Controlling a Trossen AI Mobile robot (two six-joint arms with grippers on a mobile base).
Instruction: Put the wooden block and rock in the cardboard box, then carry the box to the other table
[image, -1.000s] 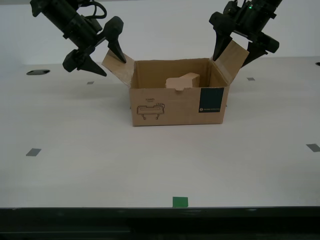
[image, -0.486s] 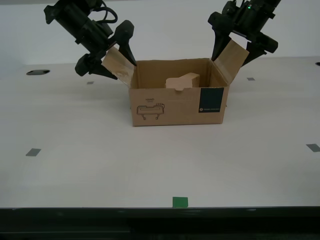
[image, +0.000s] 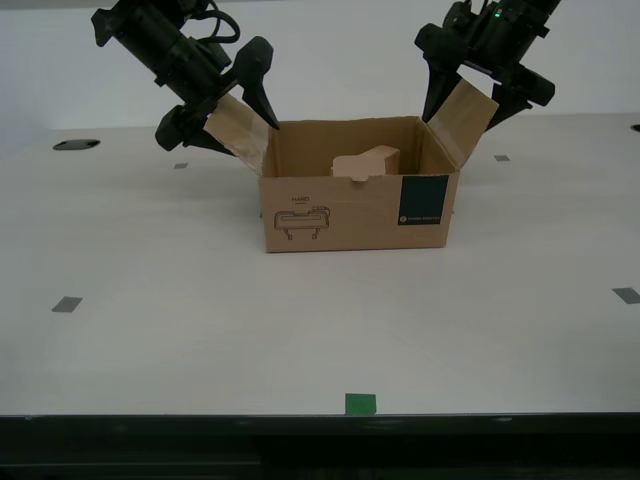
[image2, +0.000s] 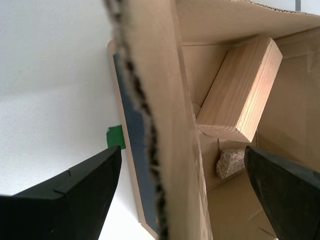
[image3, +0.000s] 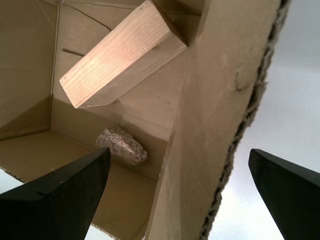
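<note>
exterior cam looks across the surface (image: 320, 330) at the cardboard box (image: 355, 210) front-on, from a bit back; both wrist cams peer down past a flap into it, really close, sharing the wooden block (image2: 240, 90) and rock (image3: 121, 145)

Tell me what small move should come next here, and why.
Probably close both pincers on the side flaps. My first pincer and my second pincer each stand open astride a flap of the cardboard box. The wooden block and the rock already lie inside, so a grip seems needed before any lift.
</note>
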